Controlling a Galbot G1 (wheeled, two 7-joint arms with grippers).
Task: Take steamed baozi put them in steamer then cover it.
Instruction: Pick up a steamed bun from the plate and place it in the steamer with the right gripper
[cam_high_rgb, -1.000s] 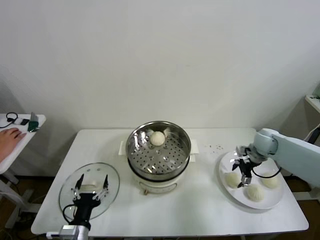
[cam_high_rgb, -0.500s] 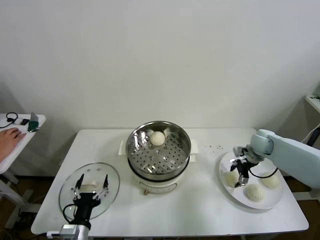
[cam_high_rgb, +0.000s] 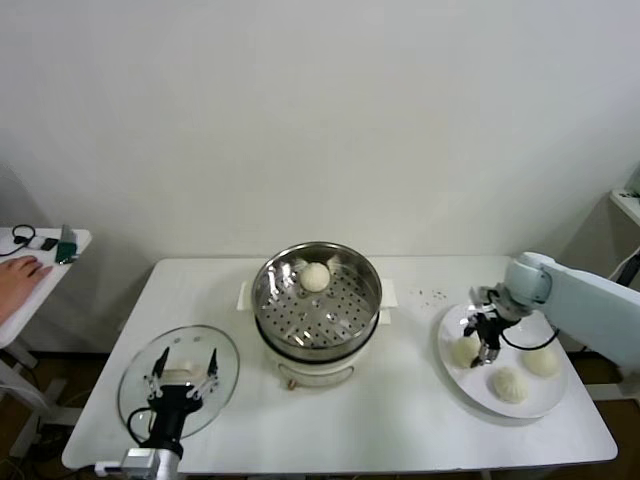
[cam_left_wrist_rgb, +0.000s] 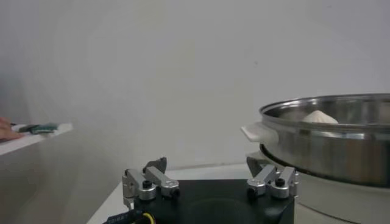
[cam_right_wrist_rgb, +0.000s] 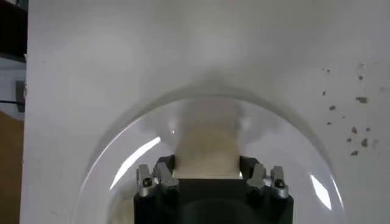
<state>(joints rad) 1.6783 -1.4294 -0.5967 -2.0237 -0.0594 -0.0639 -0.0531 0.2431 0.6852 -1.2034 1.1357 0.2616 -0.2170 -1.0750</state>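
One steamed baozi (cam_high_rgb: 316, 277) lay on the perforated tray inside the steamer (cam_high_rgb: 317, 311), near its far rim at about twelve o'clock. The steamer stood at the middle of the white tabletop (cam_high_rgb: 390, 425). Three more buns sat on a white plate (cam_high_rgb: 452, 375) at the steamer's three o'clock: one (cam_high_rgb: 465, 351) on the plate's near-left part, one (cam_high_rgb: 509, 384) toward the front, one (cam_high_rgb: 543, 362) toward the right.

The right gripper (cam_high_rgb: 486, 337) was down on the left-hand bun, its jaws drawn in against the bun's sides; the wrist view showed that bun (cam_right_wrist_rgb: 206, 149) pressed between the two jaws.

The cover (cam_high_rgb: 178, 380) rested flat on the tabletop at the steamer's eight o'clock. The left gripper (cam_high_rgb: 183, 374) hovered over it, jaws spread wide and holding nothing.

Dark specks (cam_high_rgb: 432, 294) dotted the tabletop beyond the plate. A plain pale wall stood behind. At nine o'clock, a side table (cam_high_rgb: 40, 262) carried small objects, and a person's hand (cam_high_rgb: 17, 278) rested on it.
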